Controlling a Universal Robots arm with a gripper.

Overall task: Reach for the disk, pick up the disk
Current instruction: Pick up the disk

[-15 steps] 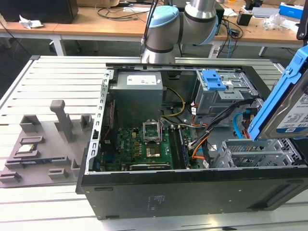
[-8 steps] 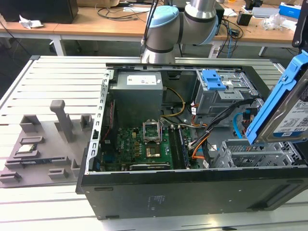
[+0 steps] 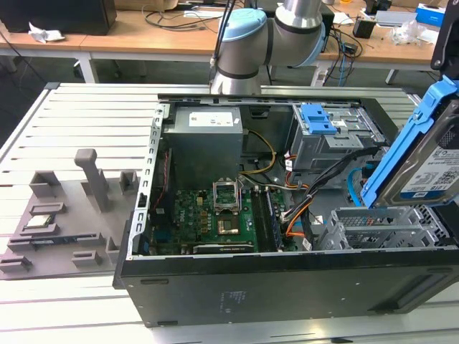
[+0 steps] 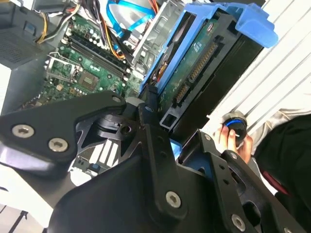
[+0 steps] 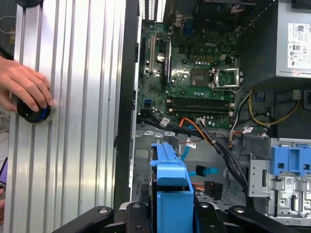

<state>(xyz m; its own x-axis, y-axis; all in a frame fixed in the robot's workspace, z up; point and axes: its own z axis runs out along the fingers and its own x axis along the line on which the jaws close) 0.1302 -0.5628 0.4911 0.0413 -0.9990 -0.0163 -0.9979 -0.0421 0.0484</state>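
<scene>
The disk (image 3: 424,163), a silver-grey hard drive with a blue-and-white label and blue side rails, hangs tilted in the air above the open computer case (image 3: 287,290), at the exterior view's right. It is clear of the empty metal drive bay (image 3: 380,226) below it. In the second wrist view my gripper (image 4: 167,121) is shut on one end of the disk (image 4: 194,73), its black fingers (image 4: 148,114) pressing both sides. The first wrist view has the disk's blue rail (image 5: 170,194) standing up between the gripper (image 5: 167,218) links.
Inside the case lie the green motherboard (image 3: 215,215), the grey power supply (image 3: 208,136), a drive cage with a blue latch (image 3: 319,118) and loose cables (image 3: 301,208). A person's hand (image 5: 26,87) rests on a black-and-blue knob (image 5: 35,110) on the slatted table. A grey fixture tray (image 3: 64,215) sits at the exterior view's left.
</scene>
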